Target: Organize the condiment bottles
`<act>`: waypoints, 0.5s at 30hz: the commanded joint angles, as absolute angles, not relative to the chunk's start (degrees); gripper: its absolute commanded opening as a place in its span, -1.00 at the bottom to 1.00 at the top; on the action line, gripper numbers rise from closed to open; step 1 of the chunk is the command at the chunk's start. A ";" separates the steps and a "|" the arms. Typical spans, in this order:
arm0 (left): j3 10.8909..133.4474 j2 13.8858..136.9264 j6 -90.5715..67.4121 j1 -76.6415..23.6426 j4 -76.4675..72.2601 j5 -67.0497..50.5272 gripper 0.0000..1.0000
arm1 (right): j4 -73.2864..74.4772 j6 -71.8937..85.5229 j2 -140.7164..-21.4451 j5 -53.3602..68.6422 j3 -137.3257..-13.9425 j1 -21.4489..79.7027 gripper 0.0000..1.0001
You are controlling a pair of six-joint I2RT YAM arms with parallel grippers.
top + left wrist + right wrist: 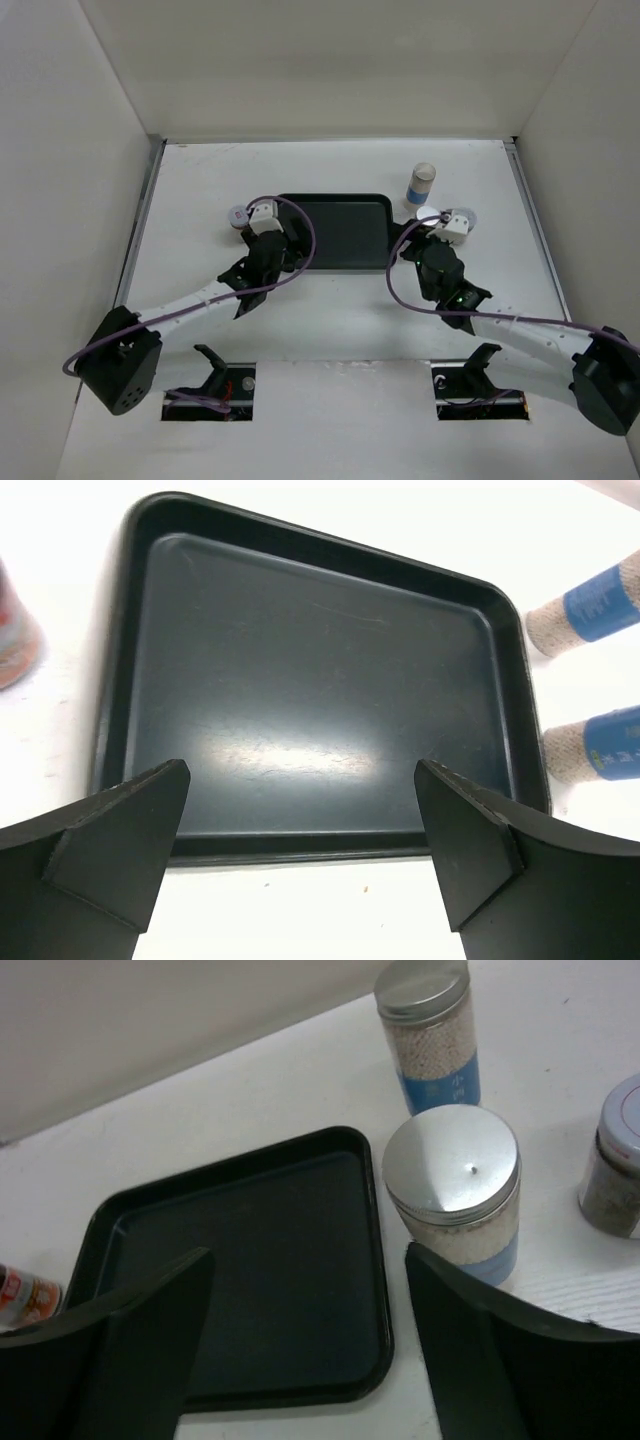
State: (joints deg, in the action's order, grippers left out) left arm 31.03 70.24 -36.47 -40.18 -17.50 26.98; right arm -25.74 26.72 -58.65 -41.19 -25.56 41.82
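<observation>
Both grippers hover open and hold nothing. My left gripper (272, 232) (300, 780) hangs over the near left rim of the black tray (340, 205) (300, 845) (375, 1290). A red-labelled bottle (237, 215) (12, 630) (25, 1298) stands just left of the tray. My right gripper (442, 232) (310, 1255) is above the tray's right edge. A silver-lidded bottle with a blue band (428, 214) (455, 1190) (600, 745) stands just ahead of its right finger (480, 1340). The taller blue-banded bottle (423, 185) (430, 1030) (590, 605) stands behind it. A dark bottle with a red-marked lid (468, 217) (612, 1160) is further right.
The tray holds nothing. White walls close the table in at the back and on both sides. Two openings (210, 392) (478, 392) are cut into the near edge by the arm bases.
</observation>
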 commanded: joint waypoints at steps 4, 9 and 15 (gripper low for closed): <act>30.94 59.78 -34.72 -36.09 -11.18 32.34 1.00 | -31.01 26.55 -58.44 -36.04 -24.96 44.60 -0.02; 33.39 53.01 -32.96 -30.38 -0.99 37.17 1.00 | -30.67 25.93 -59.85 -34.19 -25.57 45.13 -0.61; 37.00 51.15 -32.52 -21.41 6.76 36.74 1.00 | -29.45 25.75 -63.81 -33.66 -27.07 45.13 -0.30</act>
